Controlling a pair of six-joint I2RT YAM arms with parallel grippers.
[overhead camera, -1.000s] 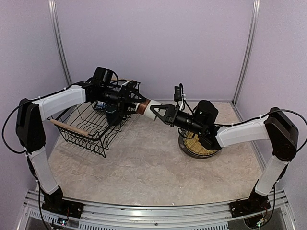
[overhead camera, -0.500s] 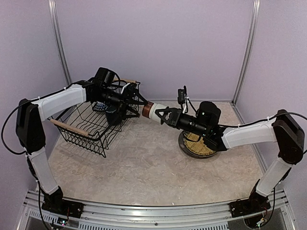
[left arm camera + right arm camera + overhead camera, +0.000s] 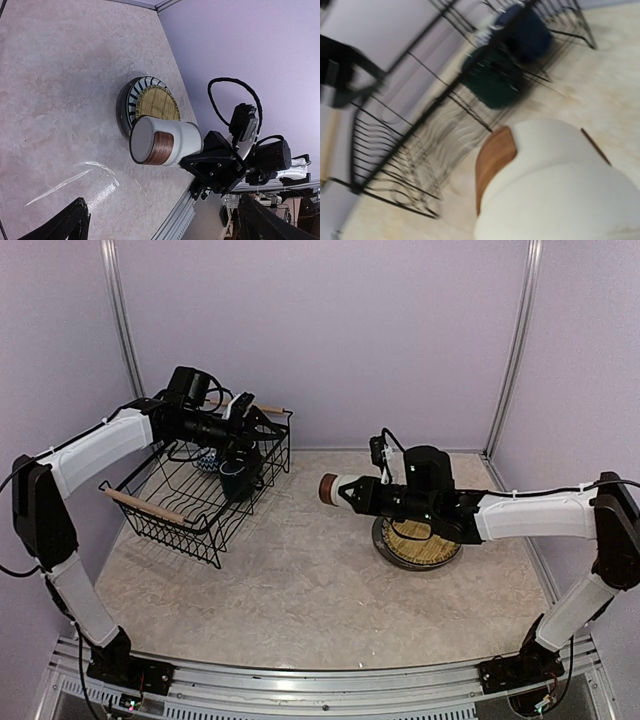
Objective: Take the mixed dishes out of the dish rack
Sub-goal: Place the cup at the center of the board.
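Note:
My right gripper is shut on the white brown-based cup and holds it sideways in the air, left of the plate stack. The cup also shows in the left wrist view and fills the right wrist view. My left gripper is open and empty above the dish rack, its fingertips far apart. A dark green mug and a dark blue mug sit in the rack; both show in the right wrist view, the green and the blue.
A stack of plates lies on the table under my right forearm, the woven straw plate on top of the striped plate. The booth's walls and corner posts close in the back and sides.
The cup passed from my left gripper to my right. The left gripper let go and drew back left over the rack; the right gripper carried the cup right, toward the plates.

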